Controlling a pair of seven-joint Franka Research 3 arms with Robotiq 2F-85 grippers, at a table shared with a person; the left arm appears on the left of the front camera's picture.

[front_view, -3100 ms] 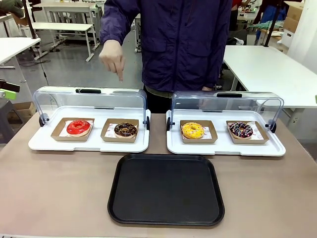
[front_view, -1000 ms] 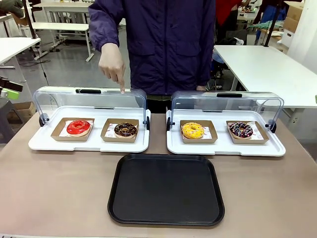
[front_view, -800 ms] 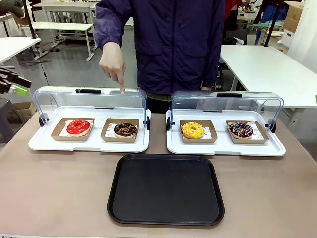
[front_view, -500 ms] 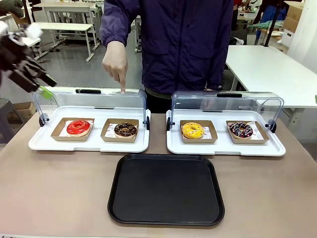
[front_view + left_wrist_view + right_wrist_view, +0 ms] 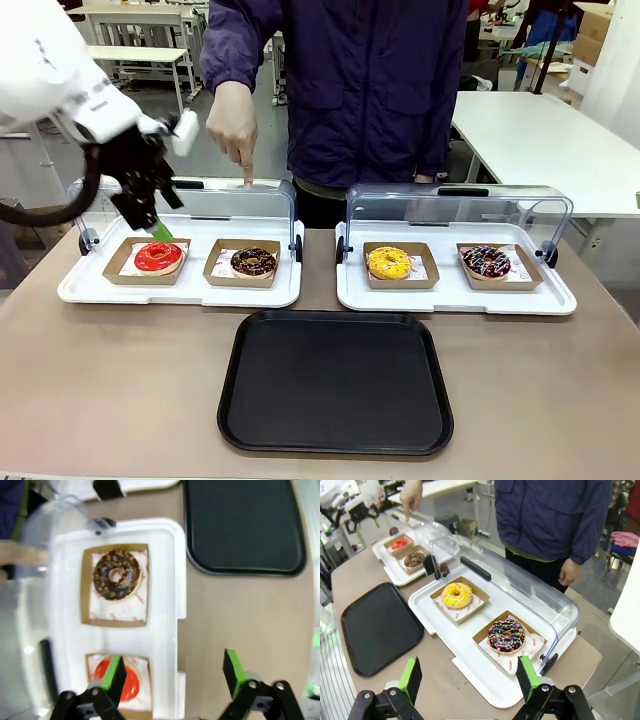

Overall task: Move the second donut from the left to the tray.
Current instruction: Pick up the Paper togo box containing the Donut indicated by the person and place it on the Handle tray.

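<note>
Second donut from the left (image 5: 253, 262): dark chocolate ring with tan nut bits, in a shallow brown cardboard holder. It sits on a white display tray (image 5: 180, 295) just beyond the far-left corner of the tray (image 5: 335, 385), with the clear lid (image 5: 180, 200) raised. Left gripper (image 5: 173, 672) hangs farther left of the tray, near the red donut (image 5: 158, 257); jaws spread wide, empty. Right gripper (image 5: 469, 675): jaws likewise released, nothing held. Person's hand (image 5: 232, 120) points down at the lid behind that donut.

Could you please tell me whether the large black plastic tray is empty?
Empty: the large black plastic tray is bare, nothing lies on it.
</note>
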